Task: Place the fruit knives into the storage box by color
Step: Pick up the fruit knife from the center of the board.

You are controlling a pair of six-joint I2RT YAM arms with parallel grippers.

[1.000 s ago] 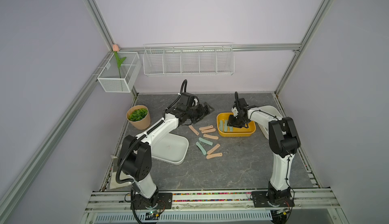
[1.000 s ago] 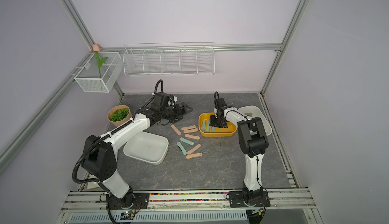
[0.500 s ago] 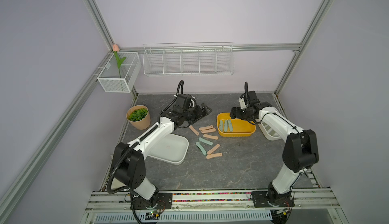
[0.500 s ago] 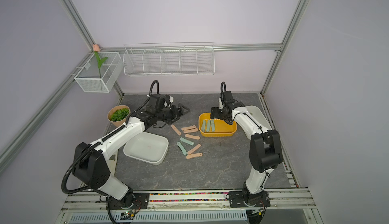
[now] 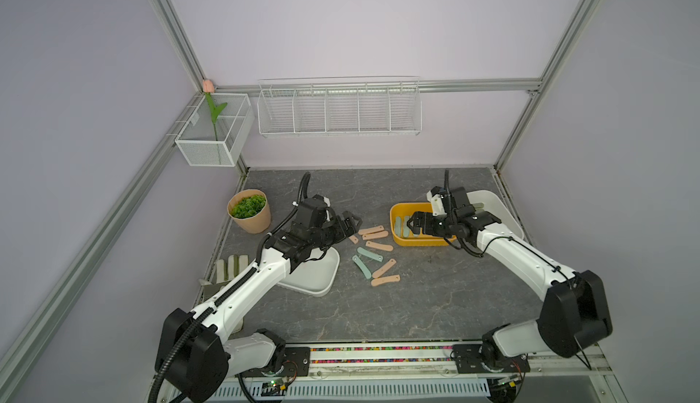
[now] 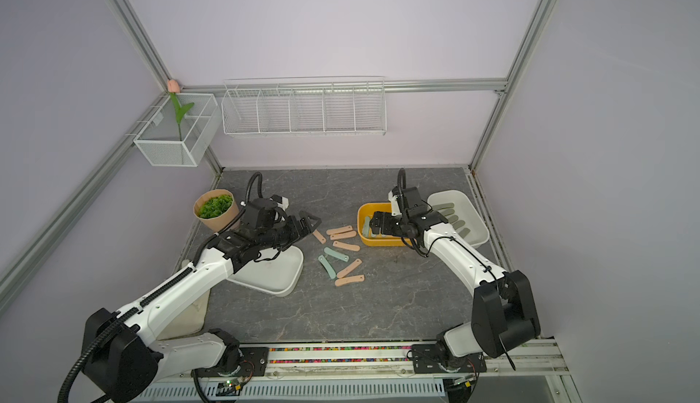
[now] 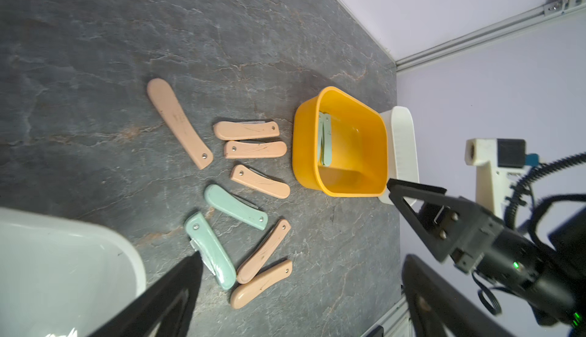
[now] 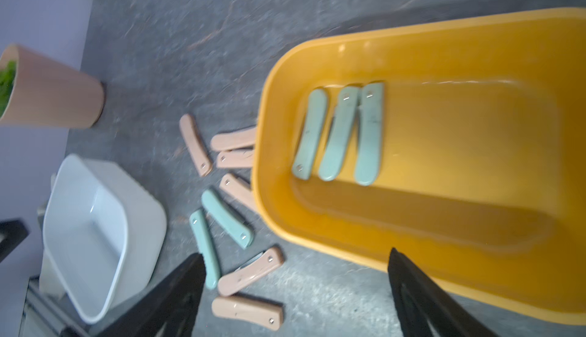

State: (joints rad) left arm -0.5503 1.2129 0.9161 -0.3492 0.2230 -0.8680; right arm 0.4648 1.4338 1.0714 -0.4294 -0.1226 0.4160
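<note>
1. White box (image 5: pixel 322 280), left of centre in a top view. No knife shows in it, and the left arm covers part of it.
2. Left gripper (image 5: pixel 353 220). Its jaws are spread with nothing between them, and it hovers at the left edge of the loose knives. The nearest peach-pink knife (image 5: pixel 353 238) lies just below its tips in the frame, slanting from upper left to lower right.
3. Loose fruit knives on the tabletop (image 5: pixel 416 306), centre of frame. There are six peach-pink and two mint-teal. The upper mint-teal knife (image 5: pixel 370 254) and the lower mint-teal knife (image 5: pixel 361 267) both slant from upper left to lower right.
4. Yellow box (image 5: pixel 401 241). Three sorted mint-teal knives (image 8: pixel 336 132) lie side by side inside it.
   - The right gripper (image 5: pixel 413 226) hangs over it, jaws wide and empty.
   - The loose mint-teal pair lies to this gripper's lower left in the frame, beyond the box's left wall.
   - The left gripper is slightly nearer that pair, but the box is on the right arm's side. I judge the right arm will reach that way, with its jaws turned across the slant.
5. Far-right white box (image 6: pixel 479 220). It holds the olive knives (image 6: pixel 441 206).
</note>
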